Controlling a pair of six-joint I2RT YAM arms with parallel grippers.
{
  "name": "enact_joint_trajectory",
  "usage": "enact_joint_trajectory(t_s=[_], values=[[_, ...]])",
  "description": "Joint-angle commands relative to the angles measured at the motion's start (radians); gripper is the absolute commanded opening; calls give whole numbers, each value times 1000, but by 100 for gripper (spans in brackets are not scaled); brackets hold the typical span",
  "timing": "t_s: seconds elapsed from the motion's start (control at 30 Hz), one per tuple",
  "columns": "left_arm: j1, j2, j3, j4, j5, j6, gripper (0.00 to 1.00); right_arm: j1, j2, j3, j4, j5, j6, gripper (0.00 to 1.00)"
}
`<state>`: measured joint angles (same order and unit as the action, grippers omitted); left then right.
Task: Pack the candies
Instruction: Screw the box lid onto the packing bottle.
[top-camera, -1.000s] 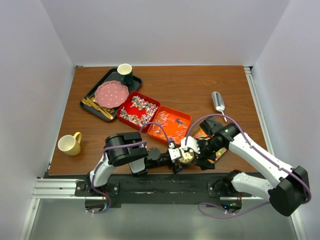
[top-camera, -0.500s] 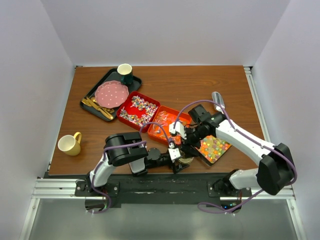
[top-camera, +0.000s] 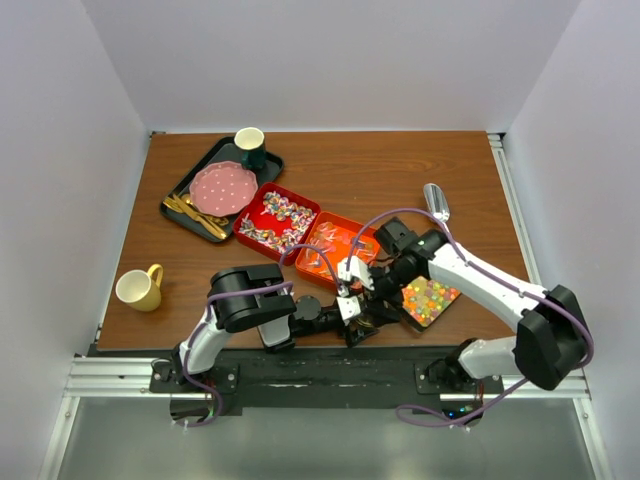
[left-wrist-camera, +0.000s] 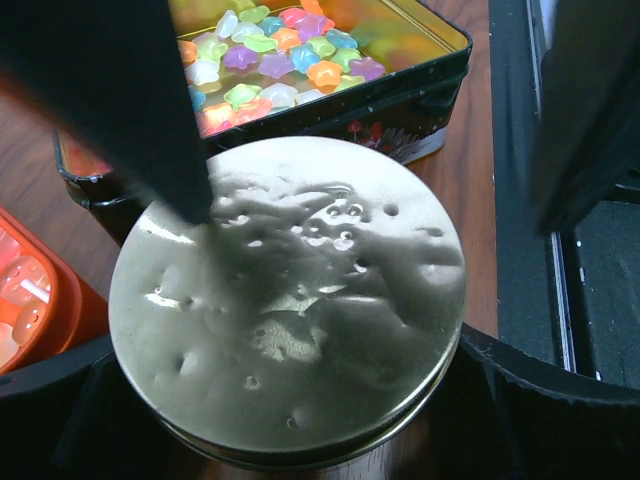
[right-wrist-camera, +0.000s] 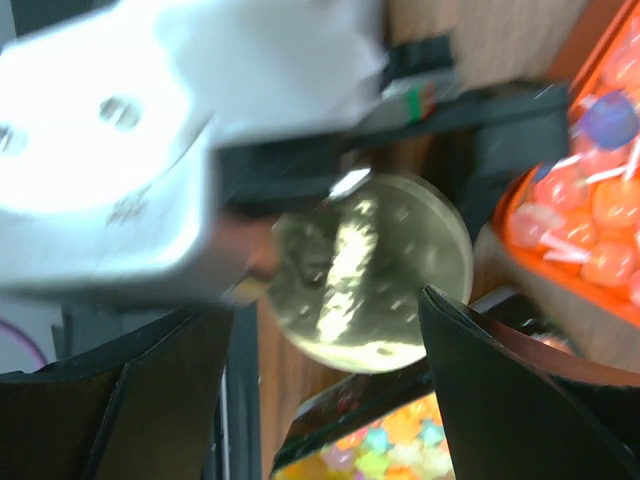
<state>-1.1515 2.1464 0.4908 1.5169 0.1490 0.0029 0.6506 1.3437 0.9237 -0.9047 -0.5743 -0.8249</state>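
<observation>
My left gripper is shut on a round gold lid just above the table's near edge. The lid also shows in the right wrist view. My right gripper is open, jaws wide apart, right above the lid and empty. To the right of the lid stands an open black tin of colourful star-shaped candies. One red tray holds twist-wrapped candies. An orange tray holds wrapped candies.
A silver scoop lies at the right. A black tray at the back left carries a pink plate, gold cutlery and a green cup. A yellow mug stands near the left edge.
My right arm has swung left from over the black tin to above the gold lid, uncovering the tin. The left arm and the lid have stayed put.
</observation>
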Motion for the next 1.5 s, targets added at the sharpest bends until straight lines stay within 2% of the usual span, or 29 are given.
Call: enact_joint_trajectory(t_s=[0.0,0.17,0.3,0.47,0.7,0.93,1.1,1.47], values=[[18,67,-44,127,-63,34,0,1,-81,-42,-137,47,-54,77],[22,67,-41,127,-66,40,0,-19,-144,-75,-192,85,-46,77],[22,73,-40,126,-34,34,0,-68,-169,-33,-91,94,35,77],[22,75,-38,117,-26,34,0,-68,-89,38,27,25,82,78],[22,70,-37,112,-29,34,0,-36,8,43,72,-16,20,79],[22,67,-37,112,-51,25,0,-11,63,24,41,-4,-48,78],[30,67,-37,117,-71,23,0,-11,40,23,-19,13,-63,77],[44,78,-29,117,-89,23,0,-11,-175,-95,-264,103,-128,77]])
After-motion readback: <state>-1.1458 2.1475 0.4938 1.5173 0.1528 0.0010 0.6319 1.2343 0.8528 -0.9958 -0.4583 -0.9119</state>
